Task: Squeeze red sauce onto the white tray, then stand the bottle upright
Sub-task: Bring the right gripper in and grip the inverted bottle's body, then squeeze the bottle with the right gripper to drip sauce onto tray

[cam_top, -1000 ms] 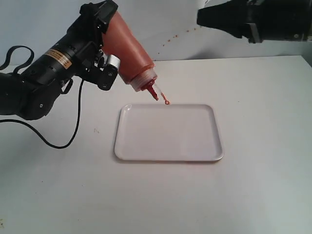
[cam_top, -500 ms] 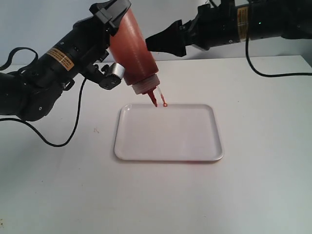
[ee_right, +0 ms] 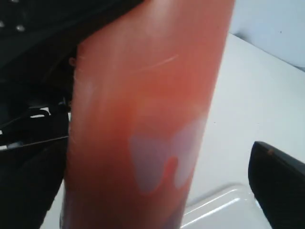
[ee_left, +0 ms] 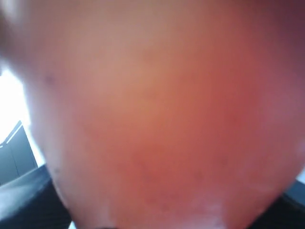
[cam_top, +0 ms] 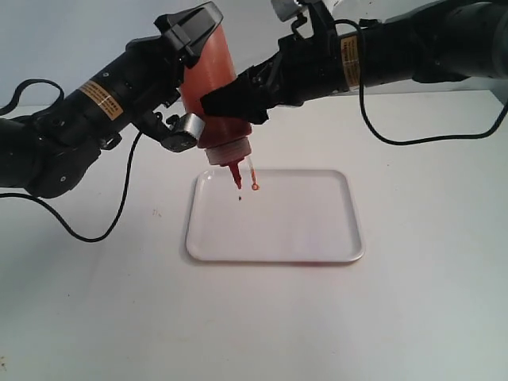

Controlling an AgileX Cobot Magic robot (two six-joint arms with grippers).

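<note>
One sauce drop falling from nozzle, none on tray [cam_top: 317,238] yet; squeezing seemingly barely begun. Left gripper [cam_top: 190,75] clenches inverted bottle [cam_top: 216,99]; right gripper [cam_top: 234,103] spread, straddling it. Uprighting outstanding.

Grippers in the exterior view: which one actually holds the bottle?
The left gripper, clamped on the tipped bottle above the tray; the right gripper has its jaws wide open by it.
</note>
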